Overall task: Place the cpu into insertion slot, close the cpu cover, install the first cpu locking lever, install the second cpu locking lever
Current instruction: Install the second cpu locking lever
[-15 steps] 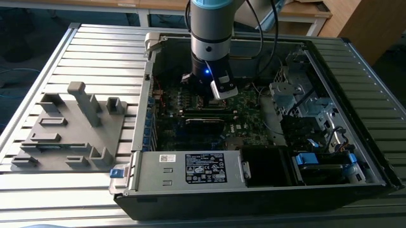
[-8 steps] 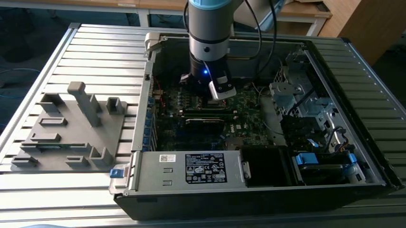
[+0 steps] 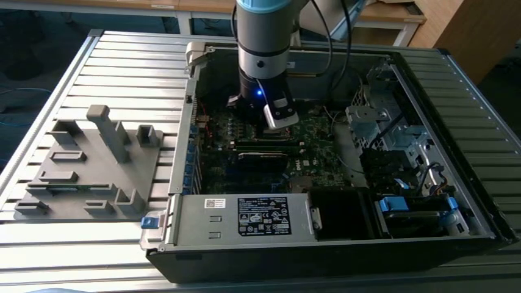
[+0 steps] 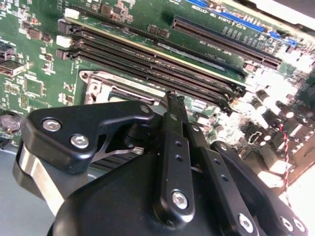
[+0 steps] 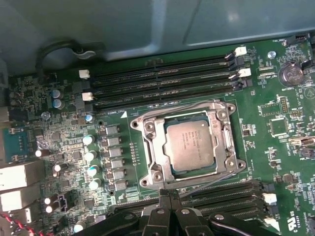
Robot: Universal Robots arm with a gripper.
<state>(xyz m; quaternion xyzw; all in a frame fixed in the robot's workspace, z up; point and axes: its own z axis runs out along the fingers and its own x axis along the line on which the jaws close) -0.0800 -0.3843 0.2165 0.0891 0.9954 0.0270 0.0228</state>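
In the first wrist view the cpu (image 5: 191, 145) lies flat in the insertion slot (image 5: 139, 123) on the green board, its dull silver top facing up. The cpu cover (image 5: 156, 147) lies down around it as a metal frame. Thin wire levers (image 5: 197, 106) run low along the frame's edges; whether they are hooked I cannot tell. My gripper (image 5: 170, 195) is shut with nothing between its black fingers, just off the socket's edge beside the nearer memory slots. The second wrist view shows the gripper (image 4: 172, 98) in front of the partly hidden insertion slot (image 4: 106, 83). In the exterior view the gripper (image 3: 275, 129) hangs inside the open case.
Long black memory slots (image 5: 162, 81) flank the socket on two sides. A labelled grey power supply box (image 3: 244, 217) sits at the case's front, and a metal drive cage (image 3: 391, 128) stands at the exterior view's right. A grey fixture (image 3: 89, 165) rests on the slatted table at the exterior view's left.
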